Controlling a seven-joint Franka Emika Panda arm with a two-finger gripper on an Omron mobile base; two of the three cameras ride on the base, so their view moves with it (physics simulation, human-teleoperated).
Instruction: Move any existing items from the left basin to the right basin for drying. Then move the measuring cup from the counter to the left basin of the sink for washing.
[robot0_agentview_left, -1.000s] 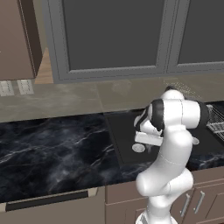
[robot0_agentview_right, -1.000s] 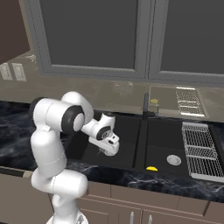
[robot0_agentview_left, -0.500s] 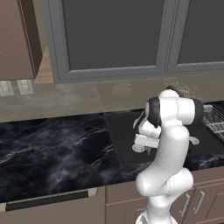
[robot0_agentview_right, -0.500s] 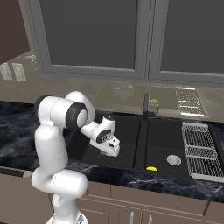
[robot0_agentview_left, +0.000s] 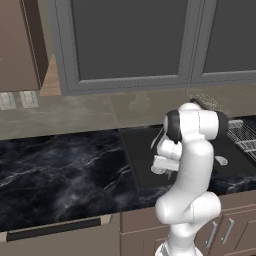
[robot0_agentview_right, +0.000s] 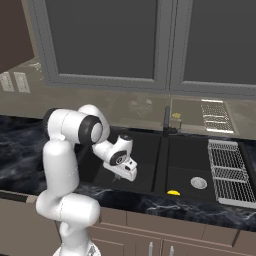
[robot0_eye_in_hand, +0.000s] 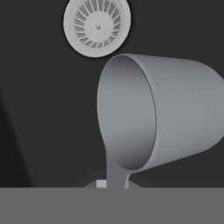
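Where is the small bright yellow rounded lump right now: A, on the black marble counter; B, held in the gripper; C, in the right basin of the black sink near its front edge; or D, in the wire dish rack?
C: the small bright yellow rounded lump lies in the right basin near its front edge, beside the round silver drain.

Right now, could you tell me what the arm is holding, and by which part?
The measuring cup, held by its short handle, above the left basin.
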